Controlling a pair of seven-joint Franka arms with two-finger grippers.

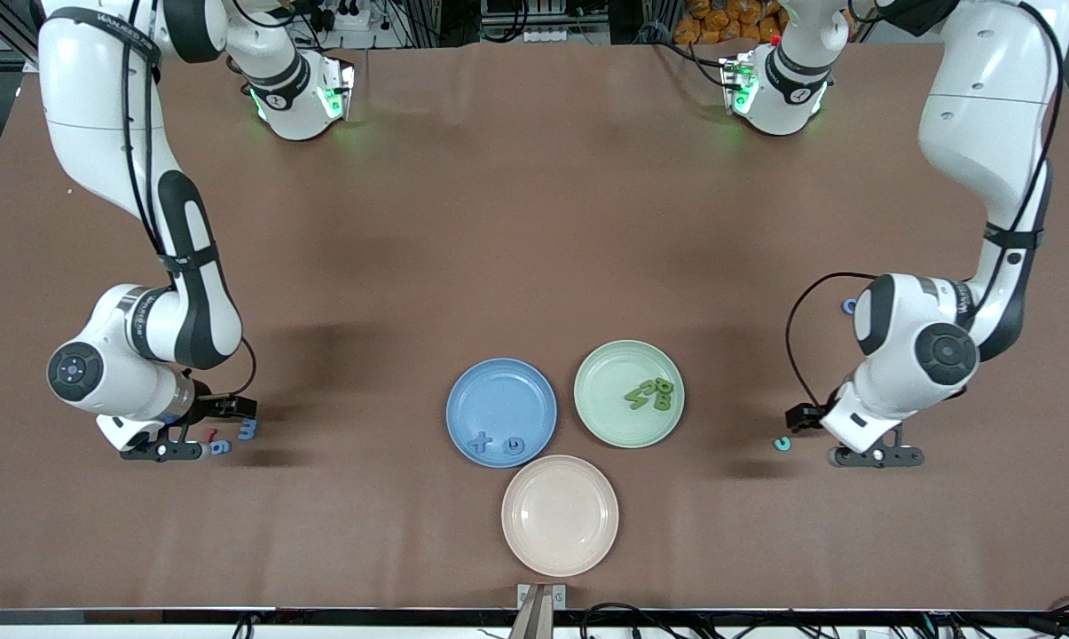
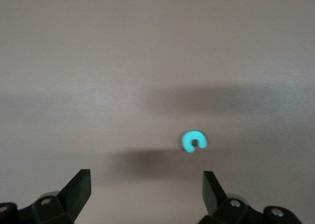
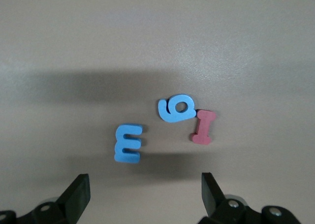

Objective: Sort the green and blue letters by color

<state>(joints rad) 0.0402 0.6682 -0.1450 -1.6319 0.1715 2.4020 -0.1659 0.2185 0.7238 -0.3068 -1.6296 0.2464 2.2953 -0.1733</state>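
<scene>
Blue E (image 3: 128, 143) beside blue 9 (image 3: 176, 108); red I (image 3: 204, 127) touching 9.

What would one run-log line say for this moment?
left gripper: open over small teal C-shaped piece | right gripper: open over flat blue E-shaped letter | green plate: green letters

We're looking at a robotics lab: two white arms (image 1: 135, 231) are standing bolted to a brown-covered table (image 1: 516, 222), status lights glowing green at their bases (image 1: 303, 98), cables (image 1: 640, 612) trailing along the table's edge, metal framing showing above the bases.
</scene>
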